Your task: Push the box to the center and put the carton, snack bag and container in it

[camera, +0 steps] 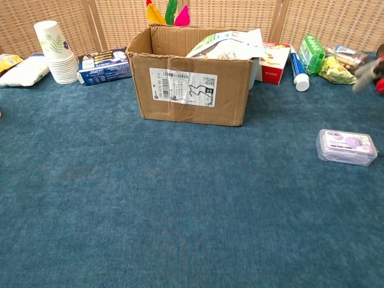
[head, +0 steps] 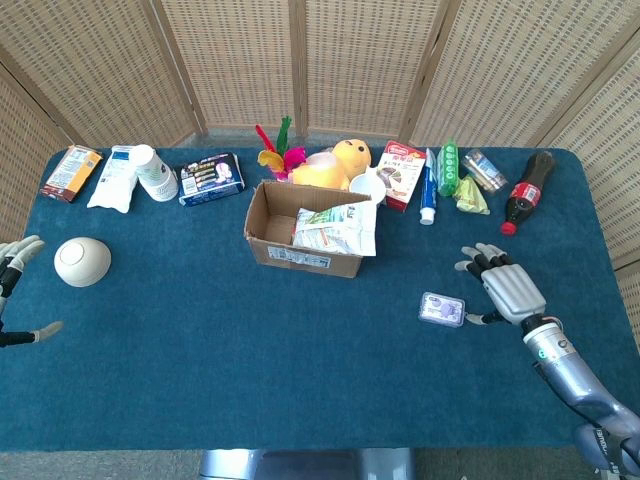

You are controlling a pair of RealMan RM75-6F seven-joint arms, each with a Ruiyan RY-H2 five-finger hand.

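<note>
The box [head: 305, 236] sits about mid-table with its flaps up and a snack bag [head: 338, 226] lying inside, its top edge poking over the rim; whether a carton lies under the bag cannot be told from either view; a red carton [head: 400, 174] stands just behind the box's right corner, outside it. The small clear container [head: 442, 309] with purple contents lies on the cloth well to the right of the box and nearer the robot; it looks like the item left to fetch. The right hand [head: 508, 290] hovers just right of that container, further still from the box, fingers spread and holding nothing; the left hand [head: 12, 270] waits far to the left of the box at the table edge, also spread and empty. The next move, as I judge it, calls for the right hand to close on the container, carry it over the box's rim and release it beside the bag.
</note>
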